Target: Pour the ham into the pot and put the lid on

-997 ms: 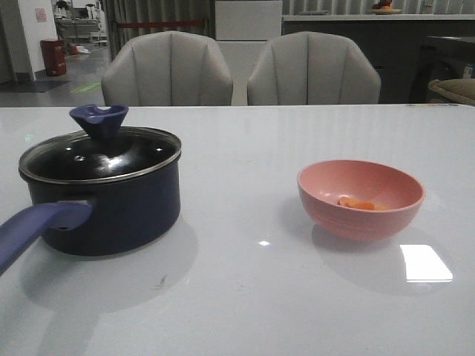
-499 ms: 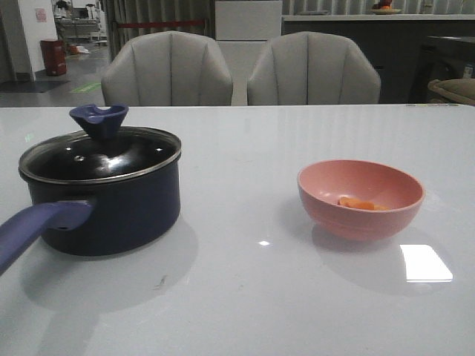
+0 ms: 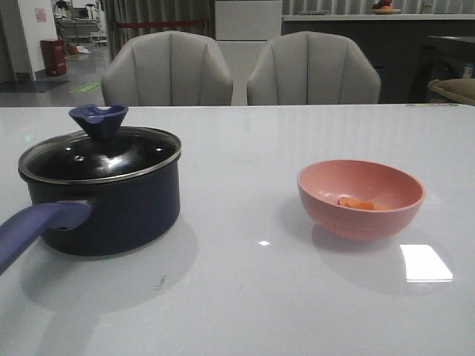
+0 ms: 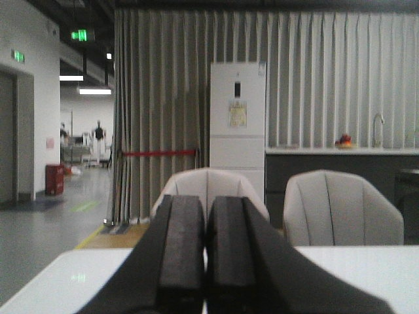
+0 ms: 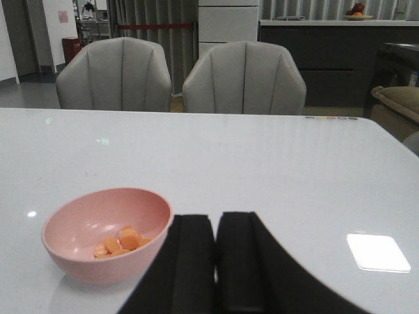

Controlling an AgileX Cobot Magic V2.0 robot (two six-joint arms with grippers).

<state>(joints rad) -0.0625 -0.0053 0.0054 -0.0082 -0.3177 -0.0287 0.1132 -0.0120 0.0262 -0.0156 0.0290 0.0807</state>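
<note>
The dark navy pot (image 3: pixel 111 208) stands on the white table at the left, its purple-blue handle (image 3: pixel 37 226) pointing toward the front. The glass lid (image 3: pixel 100 156) with its blue-purple knob (image 3: pixel 99 119) sits on the pot. A pink bowl (image 3: pixel 361 199) at the right holds the orange ham pieces (image 3: pixel 358 202). The bowl (image 5: pixel 108 232) and ham (image 5: pixel 118 241) also show in the right wrist view. My right gripper (image 5: pixel 216 222) is shut and empty, beside the bowl. My left gripper (image 4: pixel 206 203) is shut and empty, above the table, facing the chairs. Neither gripper shows in the front view.
Two grey chairs (image 3: pixel 167 70) (image 3: pixel 312 70) stand behind the table's far edge (image 3: pixel 237 106). A bright light reflection (image 3: pixel 425 262) lies on the table (image 3: pixel 245 297) near the bowl.
</note>
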